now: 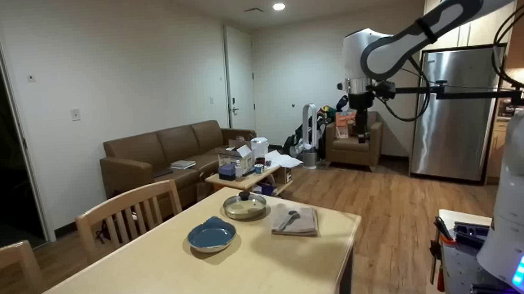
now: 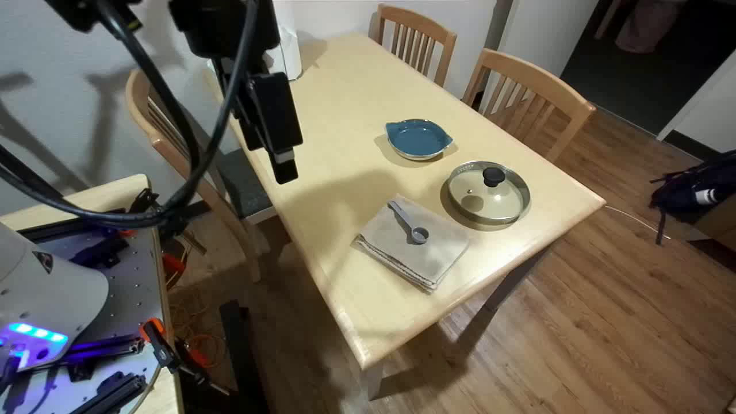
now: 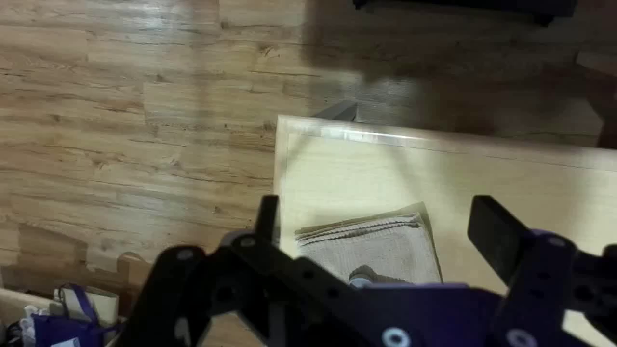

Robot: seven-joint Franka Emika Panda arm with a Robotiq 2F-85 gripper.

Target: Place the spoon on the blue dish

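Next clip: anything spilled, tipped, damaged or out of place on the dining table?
Nothing stands out. The spoon lies on the folded napkin, the blue dish sits upright, and the glass lid rests with its black knob up. Neither exterior view shows a spill or breakage on the dining table.

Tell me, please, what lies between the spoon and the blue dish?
From the spoon towards the blue dish come a strip of the napkin, then a stretch of table, shown in both exterior views.
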